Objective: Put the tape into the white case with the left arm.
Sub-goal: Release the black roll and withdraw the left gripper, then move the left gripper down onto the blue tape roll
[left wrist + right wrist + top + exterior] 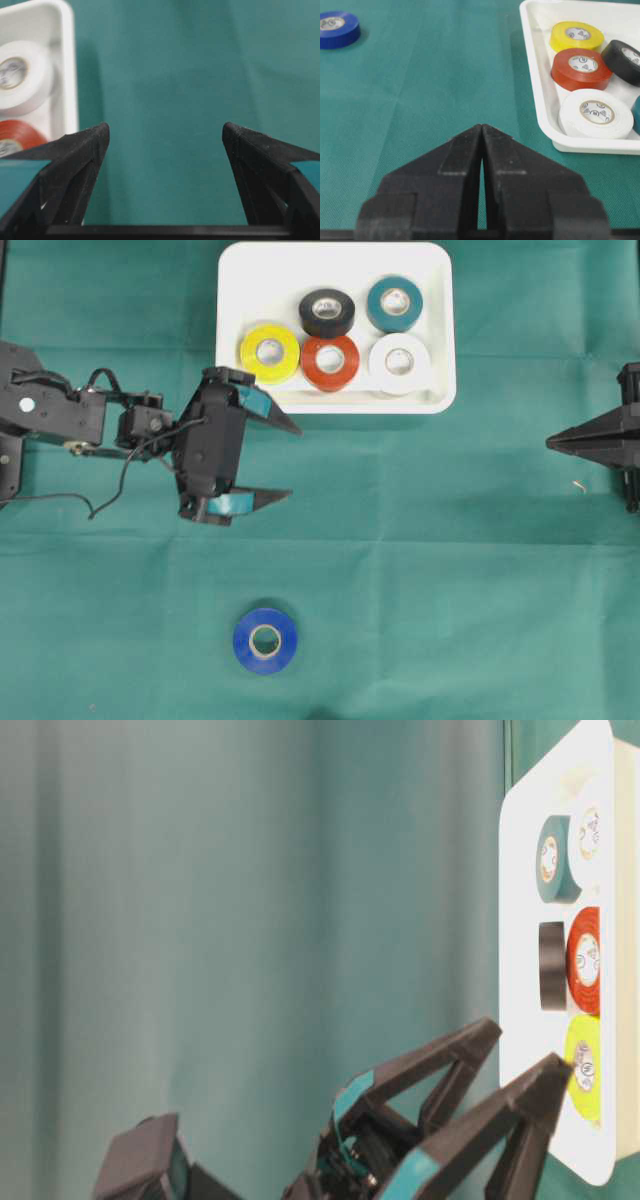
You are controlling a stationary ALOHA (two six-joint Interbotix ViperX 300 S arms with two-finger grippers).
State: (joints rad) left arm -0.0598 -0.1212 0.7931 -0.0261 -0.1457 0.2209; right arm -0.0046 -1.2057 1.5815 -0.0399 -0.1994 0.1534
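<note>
A blue tape roll lies flat on the green cloth near the front edge, also at the far left of the right wrist view. The white case stands at the back and holds several rolls: yellow, red, white, black and teal. My left gripper hovers open just in front of the case's left corner, well behind the blue roll, with nothing between its fingers. My right gripper rests shut at the right edge, its tips together.
The case's rim lies close to the left gripper's left finger. A thin black cable hangs from the left arm. Green cloth covers the whole table between the case and the blue roll.
</note>
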